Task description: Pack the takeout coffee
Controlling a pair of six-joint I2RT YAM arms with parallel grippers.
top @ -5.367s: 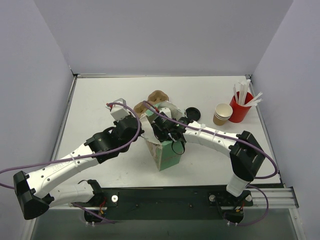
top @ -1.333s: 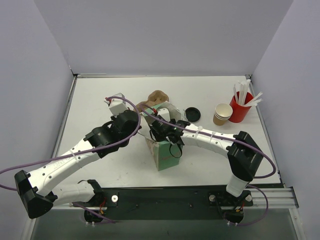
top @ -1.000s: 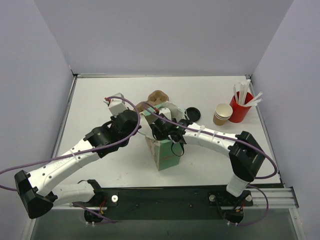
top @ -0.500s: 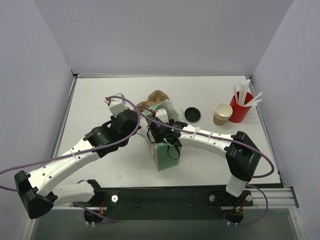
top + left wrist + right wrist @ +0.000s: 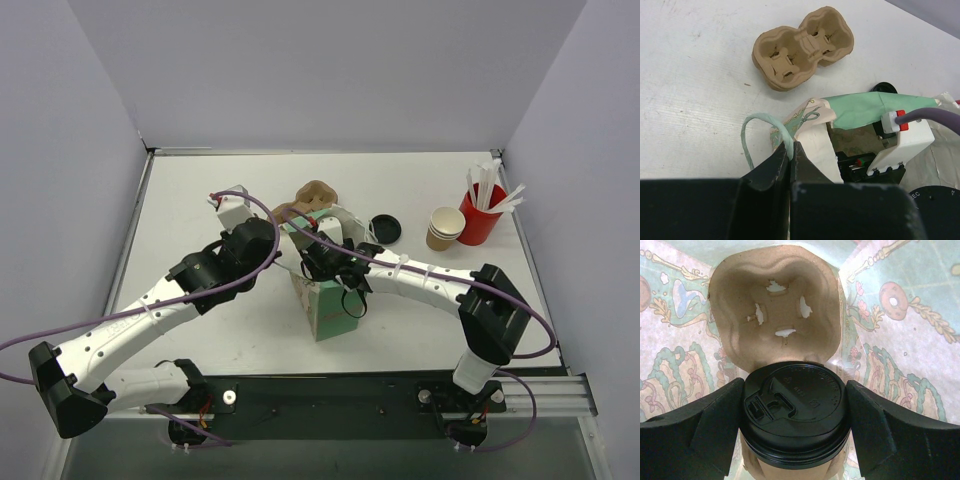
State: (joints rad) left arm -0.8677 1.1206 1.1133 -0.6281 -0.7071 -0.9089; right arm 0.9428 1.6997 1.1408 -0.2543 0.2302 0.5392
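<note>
Right gripper (image 5: 795,434) is down inside the paper bag (image 5: 900,315) with the takeout coffee (image 5: 792,407) clamped between its two fingers. The jaws stand fairly wide because the cup fills them, with the pads on the black lid and the top of the brown wall. The cup sits just beside the one empty pocket I can see of the pulp carrier (image 5: 775,300) at the bottom of the bag. I can't tell if it's seated in the carrier or hanging just above it. Left gripper (image 5: 790,159) is pinched tight on the bag's green paper handle (image 5: 751,131), pulling the mouth open. A second carrier (image 5: 802,47) sits on the table (image 5: 685,90) beyond the bag.

Handling-wise, my guess is that the kraft cup is light and soft. The walls will dent if you squeeze mid-body, and the snap lid could pop if shoved sideways. The stiffest spot is right under the rolled rim, about where I've got it, so I'd hold there and go gentle. I can't see whether there's liquid inside, so I'm treating it as full and keeping it upright.
</note>
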